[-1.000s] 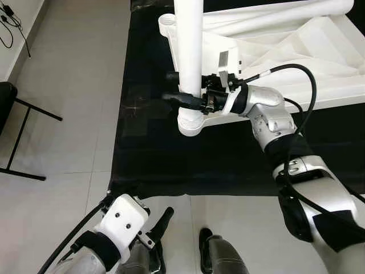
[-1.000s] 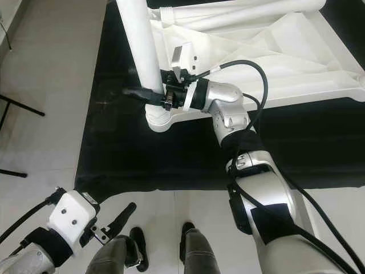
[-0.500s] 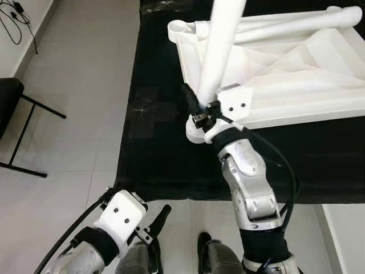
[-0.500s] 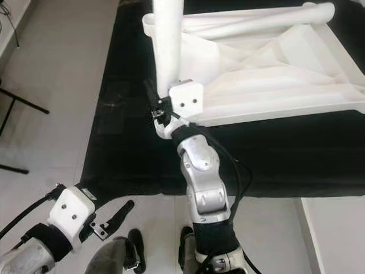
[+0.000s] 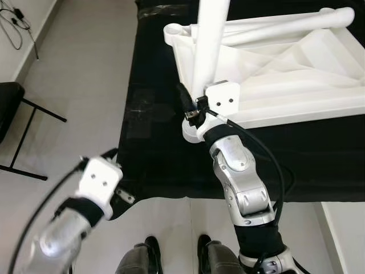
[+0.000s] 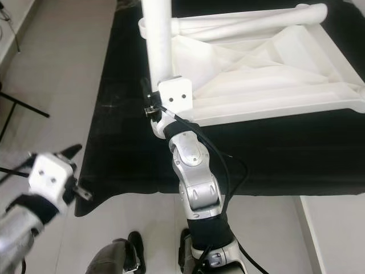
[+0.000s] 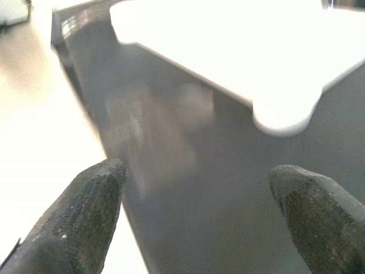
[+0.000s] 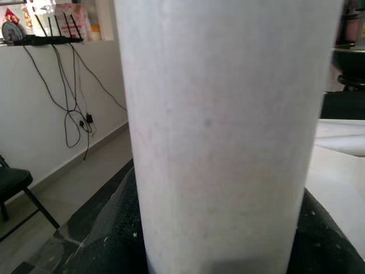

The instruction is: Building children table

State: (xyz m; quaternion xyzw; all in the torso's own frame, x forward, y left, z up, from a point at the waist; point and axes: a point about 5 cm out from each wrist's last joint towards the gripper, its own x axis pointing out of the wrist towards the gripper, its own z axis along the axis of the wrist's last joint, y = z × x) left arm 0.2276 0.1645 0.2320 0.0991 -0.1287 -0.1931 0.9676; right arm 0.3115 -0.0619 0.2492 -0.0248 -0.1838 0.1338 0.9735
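A white children's table top (image 5: pixel 285 74) lies upside down on a black mat (image 5: pixel 154 154). One white leg (image 5: pixel 208 45) stands upright in the socket at its near left corner. My right gripper (image 5: pixel 189 107) is shut on that leg just above the socket; in the right wrist view the leg (image 8: pixel 228 131) sits between the black fingers (image 8: pixel 108 240). My left gripper (image 7: pixel 199 217) hovers open over the mat's near left edge, facing the table corner (image 7: pixel 282 108), with nothing between its fingers. A second white leg (image 5: pixel 285 25) lies across the far side of the table top.
Light tiled floor (image 5: pixel 68 85) lies left of the mat. A black chair (image 5: pixel 8 108) stands at the far left, with cables (image 5: pixel 14 23) along the wall beyond it. An empty socket (image 5: pixel 174 31) sits at the far left table corner. My feet (image 5: pixel 208 245) stand at the mat's near edge.
My left arm has risen from beside my legs to the mat's near left edge. The right gripper keeps its hold, and the leg stands straighter than half a second ago.
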